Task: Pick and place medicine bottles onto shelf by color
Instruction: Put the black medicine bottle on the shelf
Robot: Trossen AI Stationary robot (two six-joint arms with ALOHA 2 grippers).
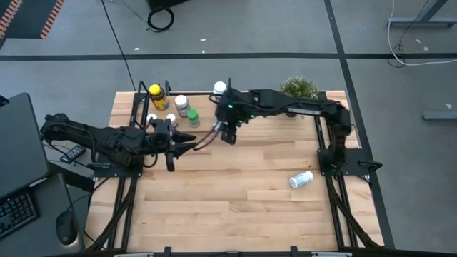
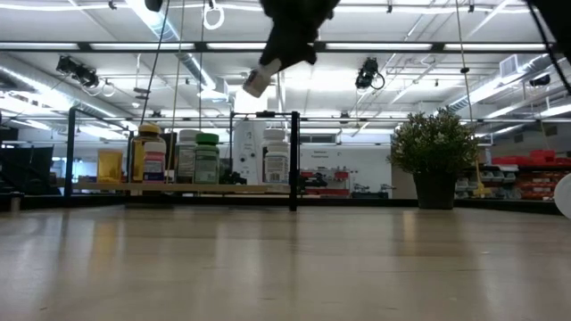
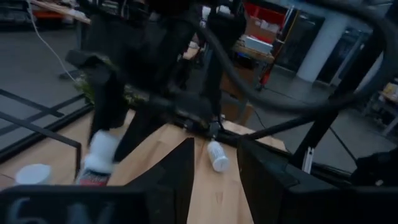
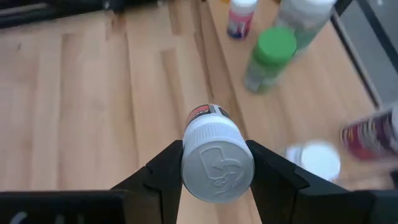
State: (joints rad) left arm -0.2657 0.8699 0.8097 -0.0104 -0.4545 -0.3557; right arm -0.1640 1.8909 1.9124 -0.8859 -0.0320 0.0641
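White-capped bottle [image 4: 216, 152] clamped between the right tool's [image 4: 214, 163] fingers above the tabletop, beside the shelf [image 1: 143, 107].

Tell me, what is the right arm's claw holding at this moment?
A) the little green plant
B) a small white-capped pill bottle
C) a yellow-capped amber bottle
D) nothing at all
B: the right wrist view shows the right gripper with its two dark fingers pressed against either side of a white-capped bottle, held above the table.
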